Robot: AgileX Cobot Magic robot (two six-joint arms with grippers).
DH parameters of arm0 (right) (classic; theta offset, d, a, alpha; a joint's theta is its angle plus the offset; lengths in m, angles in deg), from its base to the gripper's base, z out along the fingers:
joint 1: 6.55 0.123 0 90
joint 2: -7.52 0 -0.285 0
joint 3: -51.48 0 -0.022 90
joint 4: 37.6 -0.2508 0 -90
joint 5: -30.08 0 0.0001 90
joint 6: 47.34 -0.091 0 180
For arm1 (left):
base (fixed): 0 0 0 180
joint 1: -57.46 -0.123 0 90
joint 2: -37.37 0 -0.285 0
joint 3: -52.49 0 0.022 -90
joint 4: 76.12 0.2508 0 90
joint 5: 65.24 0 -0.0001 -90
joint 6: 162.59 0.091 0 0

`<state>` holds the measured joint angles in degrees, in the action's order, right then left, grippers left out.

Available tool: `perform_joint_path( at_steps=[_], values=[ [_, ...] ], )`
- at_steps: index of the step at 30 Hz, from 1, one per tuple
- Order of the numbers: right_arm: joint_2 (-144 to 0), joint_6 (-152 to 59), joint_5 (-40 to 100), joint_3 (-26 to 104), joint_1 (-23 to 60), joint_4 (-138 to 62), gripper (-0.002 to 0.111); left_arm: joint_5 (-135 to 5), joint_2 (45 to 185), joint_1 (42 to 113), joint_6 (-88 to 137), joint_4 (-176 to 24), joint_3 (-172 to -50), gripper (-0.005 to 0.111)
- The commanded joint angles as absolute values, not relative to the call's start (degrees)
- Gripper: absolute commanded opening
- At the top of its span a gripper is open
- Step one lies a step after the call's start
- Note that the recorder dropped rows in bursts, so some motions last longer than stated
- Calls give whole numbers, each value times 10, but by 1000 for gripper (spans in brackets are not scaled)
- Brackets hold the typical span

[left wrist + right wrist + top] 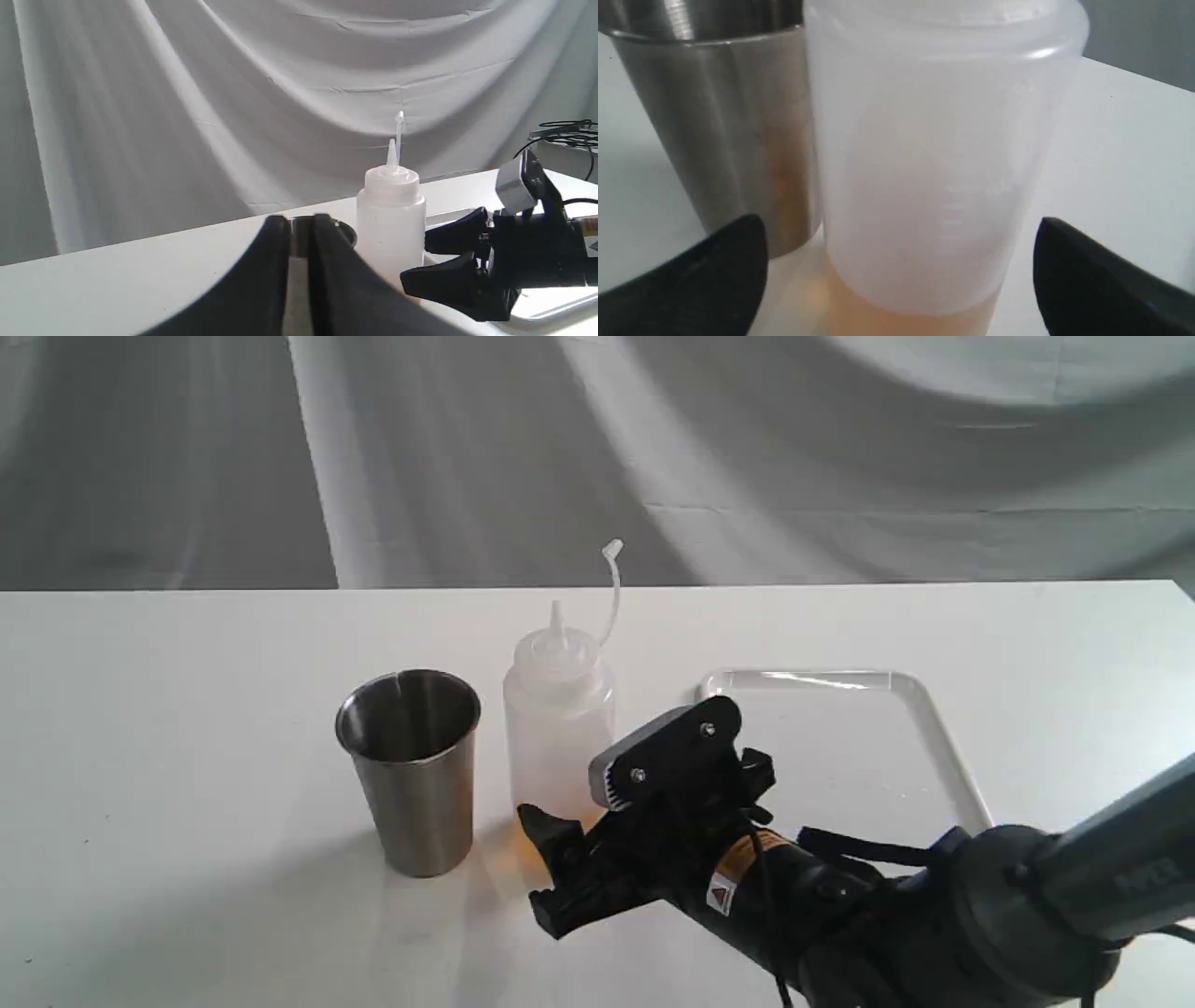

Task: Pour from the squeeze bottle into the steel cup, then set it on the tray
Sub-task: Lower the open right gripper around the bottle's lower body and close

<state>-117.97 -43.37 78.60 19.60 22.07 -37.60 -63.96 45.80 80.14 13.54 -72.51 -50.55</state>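
**Exterior view — right gripper point(534, 859) spread wide at the squeeze bottle point(558, 728)**

The bottle is seen upright on the table point(187, 709), just beside the steel cup point(415, 775), with the tray point(840, 756) on its other side. The right gripper is held low by the bottle's base.

Left wrist view: the left gripper point(300, 224) is set narrow — nothing is held.

Right wrist view: the bottle is flanked by both fingers point(714, 270), with gaps seen on each side.

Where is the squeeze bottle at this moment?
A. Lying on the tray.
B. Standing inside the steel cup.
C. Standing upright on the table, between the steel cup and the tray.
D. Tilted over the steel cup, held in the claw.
C: the squeeze bottle stands upright on the table, the steel cup on one side and the tray on the other; the right claw is open.
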Motion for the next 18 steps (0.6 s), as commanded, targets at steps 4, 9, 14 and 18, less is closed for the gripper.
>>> perform_joint_path(
  at_steps=[4, 9, 14, 18],
  values=[
    [-1192, -438, 786, 226, 224, -381, 77, -645, 461, 800, 135, -723, -503, 8],
    [-1213, -440, 780, 255, 224, -381, 77, -645, 461, 800, 135, -723, -503, 8],
    [-1234, -440, 772, 277, 224, -382, 77, -645, 461, 800, 135, -723, -503, 8],
    [-1241, -440, 780, 284, 224, -405, 77, -645, 461, 800, 135, -723, -503, 8]
  ],
)
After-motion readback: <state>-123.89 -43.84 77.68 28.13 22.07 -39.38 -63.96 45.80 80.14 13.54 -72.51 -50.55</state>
